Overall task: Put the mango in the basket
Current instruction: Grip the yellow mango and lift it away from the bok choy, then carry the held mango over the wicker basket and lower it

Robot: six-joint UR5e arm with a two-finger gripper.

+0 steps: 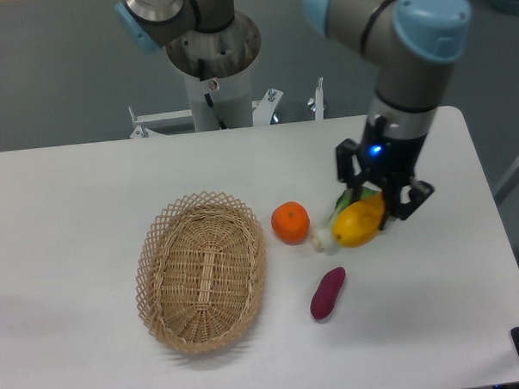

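Note:
The mango [359, 224] is a yellow-orange elongated fruit right of the table's middle, tilted with its upper right end between my fingers. My gripper [379, 200] points down at a slant and is shut on that end of the mango. The mango hangs well above the table. The oval tan wicker basket [155, 251] lies to the left of the middle and holds nothing.
A small round orange [290, 222] sits between the basket and the mango. A white-and-green vegetable [326, 235] lies on the table, below the raised mango. A purple sweet potato [328, 293] lies in front of them. The table's right edge is close to the gripper.

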